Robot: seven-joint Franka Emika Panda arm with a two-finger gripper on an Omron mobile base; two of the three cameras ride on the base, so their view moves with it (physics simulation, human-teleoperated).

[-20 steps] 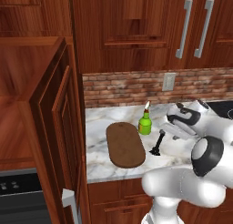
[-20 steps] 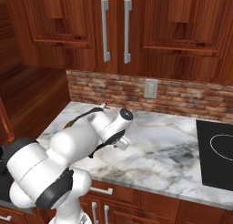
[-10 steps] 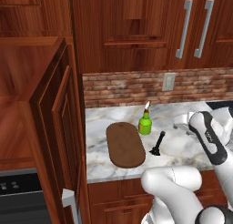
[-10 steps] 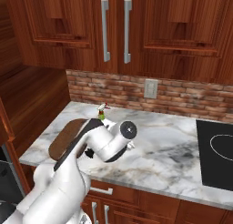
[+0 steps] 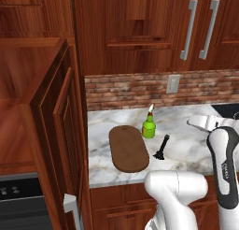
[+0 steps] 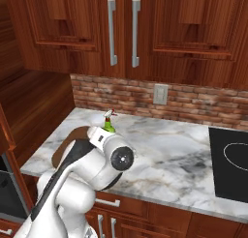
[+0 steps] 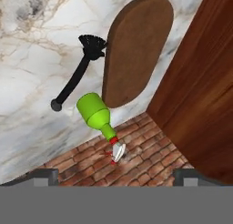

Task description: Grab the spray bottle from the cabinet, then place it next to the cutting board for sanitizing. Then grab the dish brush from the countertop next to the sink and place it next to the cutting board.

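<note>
The spray bottle [image 5: 149, 126] stands upright on the countertop [image 5: 186, 147], just beside the far right corner of the cutting board [image 5: 128, 148]; seen from the board's middle in the left base view it sits at about one o'clock. The dish brush [image 5: 161, 148] lies flat on the marble at the board's three o'clock, bristle head nearest the board and close to its edge, handle running away toward the brick wall. In the hand view the bottle [image 7: 97, 114], the brush [image 7: 78, 72] and the board [image 7: 136, 48] are all grouped together, the brush head just about meeting the board's edge.

Judged from how things lie, both parts of the task look done: bottle and brush each rest next to the board, and nothing is held. The gripper [image 7: 113, 175] is high to the right of the group with its jaws spread wide and empty. What seems left is at most drawing the arm clear.

For room: the board's near end comes close to the counter's front edge, at six o'clock from the brush. The open door of the cabinet [image 5: 58, 131] stands at the board's nine o'clock, hemming that side. The brick wall closes in behind the bottle at twelve. Open marble stretches toward three o'clock, the freest way out, as far as a dark cooktop [image 6: 230, 164].
</note>
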